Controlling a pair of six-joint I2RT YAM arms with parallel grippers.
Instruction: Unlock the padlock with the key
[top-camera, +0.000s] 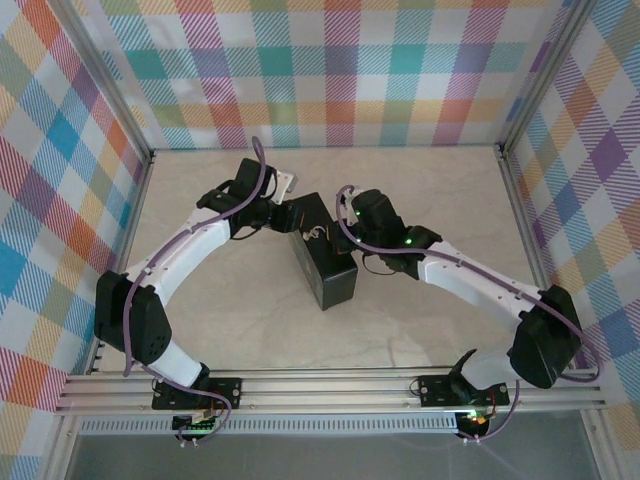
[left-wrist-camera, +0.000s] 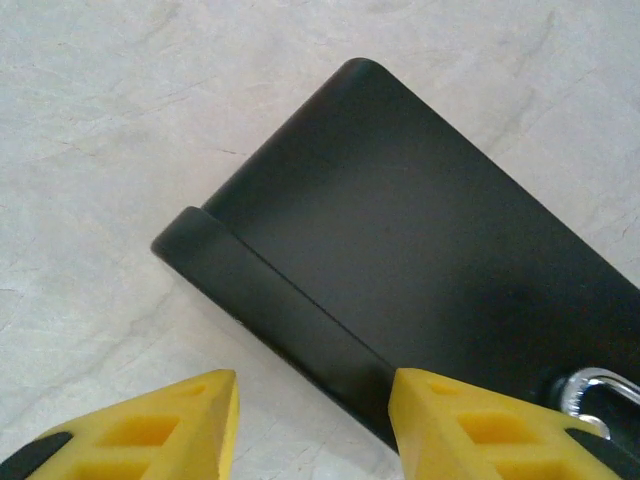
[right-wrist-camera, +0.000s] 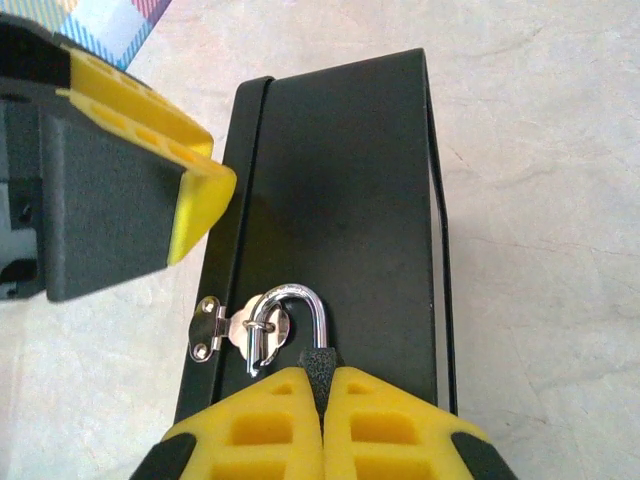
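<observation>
Left gripper (left-wrist-camera: 312, 432) half open; right gripper (right-wrist-camera: 323, 420) closed on the small dark grey padlock with silvery shackle (right-wrist-camera: 300, 308).
The left jaws straddle a corner of the matt black metal box (left-wrist-camera: 400, 250), clamping nothing, their yellow fingers (left-wrist-camera: 150, 435) cut off at the frame's edge. The padlock hangs through the box's silvery hasp (right-wrist-camera: 213, 328); its body is nearly hidden between the right pads.

Robotics lab test cell, pale marbled tabletop (top-camera: 240, 330) was boxed in by multicoloured plaid fabric walls (top-camera: 330, 70) on bare aluminium-profile posts (top-camera: 128, 118), white-and-black left robot arm (top-camera: 185, 255) and matching right arm (top-camera: 470, 285) sat bolted to a silver slotted rail (top-camera: 330, 385), purple cable (top-camera: 262, 168) looped overhead.
</observation>
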